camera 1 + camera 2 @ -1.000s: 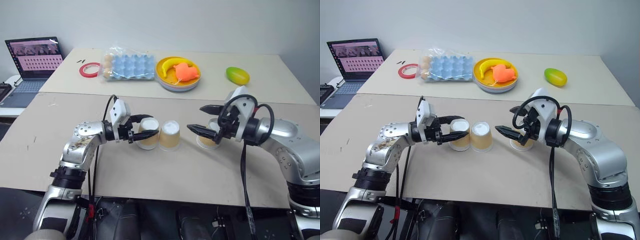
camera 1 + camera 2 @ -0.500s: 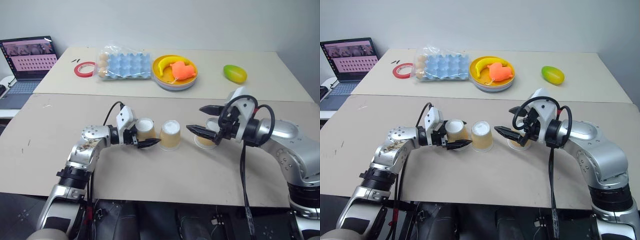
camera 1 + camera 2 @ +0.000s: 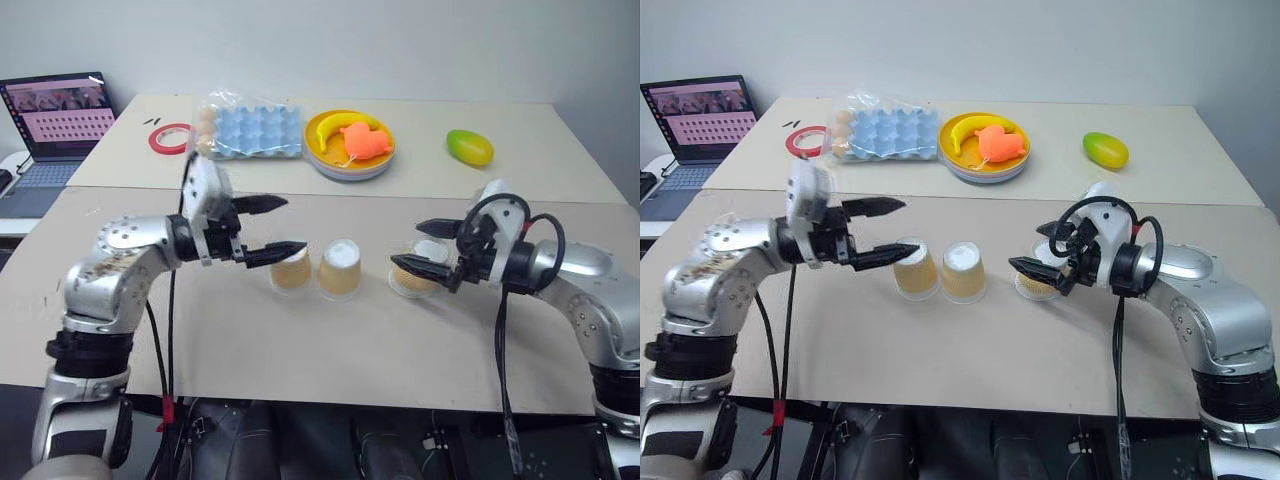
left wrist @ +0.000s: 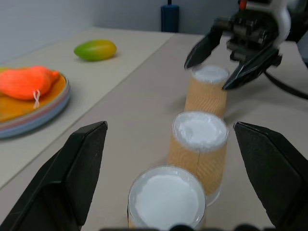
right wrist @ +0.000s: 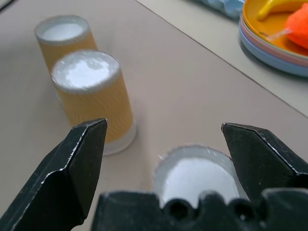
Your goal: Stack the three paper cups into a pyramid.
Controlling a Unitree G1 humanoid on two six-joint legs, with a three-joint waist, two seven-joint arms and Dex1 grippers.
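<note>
Three tan ribbed paper cups stand upside down in a row on the near table: the left cup, the middle cup touching or nearly touching it, and the right cup a short gap away. No cup sits atop another, so no pyramid stands. My left gripper hovers open just above and left of the left cup, holding nothing. My right gripper is open, its fingers straddling the right cup without visibly pressing it. The left wrist view looks along the row of cups.
On the far table sit a yellow plate with a banana and an orange item, a blue egg tray, a red tape ring and a green mango. A laptop stands far left.
My left gripper opened, let go of the left cup and rose up and away to the left. My right gripper drifted slightly right around the right cup. The cups stayed put.
</note>
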